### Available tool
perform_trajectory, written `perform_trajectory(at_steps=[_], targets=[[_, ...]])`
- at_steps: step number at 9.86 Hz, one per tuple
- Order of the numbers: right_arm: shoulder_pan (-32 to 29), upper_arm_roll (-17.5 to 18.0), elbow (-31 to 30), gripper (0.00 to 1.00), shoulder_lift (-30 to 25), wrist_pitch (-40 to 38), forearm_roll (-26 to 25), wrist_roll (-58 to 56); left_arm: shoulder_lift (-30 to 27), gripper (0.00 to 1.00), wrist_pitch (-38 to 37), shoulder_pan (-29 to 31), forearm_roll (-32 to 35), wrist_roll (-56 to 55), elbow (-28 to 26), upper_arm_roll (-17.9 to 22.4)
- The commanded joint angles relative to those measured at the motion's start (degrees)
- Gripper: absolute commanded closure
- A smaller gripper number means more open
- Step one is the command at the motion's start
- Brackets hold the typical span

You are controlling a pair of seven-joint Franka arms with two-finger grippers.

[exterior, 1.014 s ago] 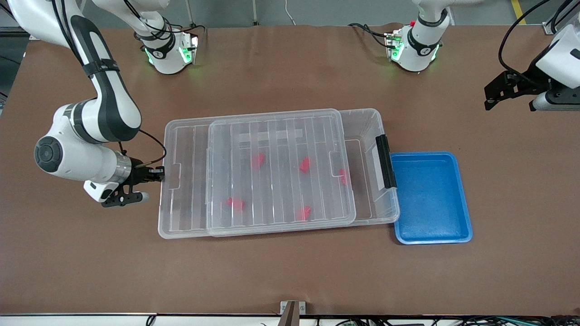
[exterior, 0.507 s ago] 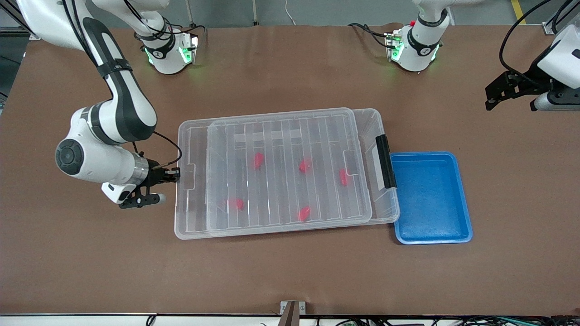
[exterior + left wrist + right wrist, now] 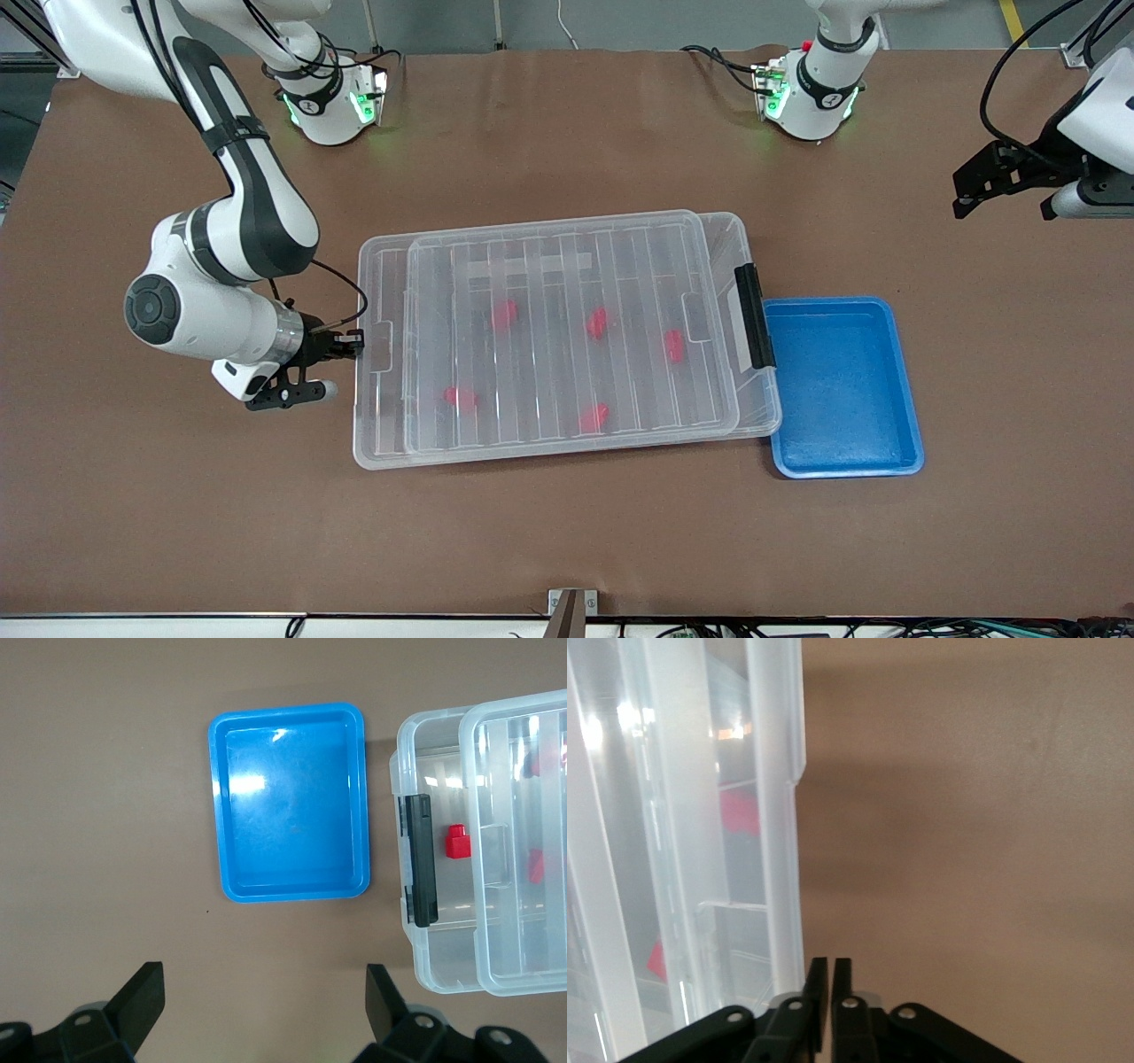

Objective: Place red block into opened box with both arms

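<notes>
1. Front view: the ribbed clear plastic lid (image 3: 381, 399) has been pushed farther over the large clear plastic box (image 3: 757, 399) by the right hand (image 3: 354, 341). Five small red blocks (image 3: 505, 313) lie inside.
2. Left wrist view: the left hand (image 3: 266, 992) is held wide open, waiting.
3. Right wrist view: the right hand's fingers (image 3: 818, 992) are seen almost together at the lid's rim, just beginning to open.

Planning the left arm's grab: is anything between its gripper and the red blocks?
Yes. The clear lid covers most of the box and lies over the red blocks. The left gripper hangs open, away from the box, past the blue tray.
</notes>
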Motion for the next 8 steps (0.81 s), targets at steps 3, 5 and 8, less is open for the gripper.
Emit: perform_trajectory(at_steps=[3,5,8], targets=[[-4.32,-3.82,1.14,0.0,-11.08,-7.72,-7.47,7.63,1.56,0.0,-0.08,-0.18,-0.18,0.6,0.17,0.29],[-4.41,-8.13,1.22,0.0,-17.76,-12.56,-9.4,8.8,1.56,0.0,-0.08,-0.18,-0.53,0.69,0.17,0.29],[-4.94,-14.38,3.59,0.0,-25.42,-21.95,-9.86,6.1,1.56,0.0,-0.17,-0.18,-0.71,0.69,0.17,0.29]])
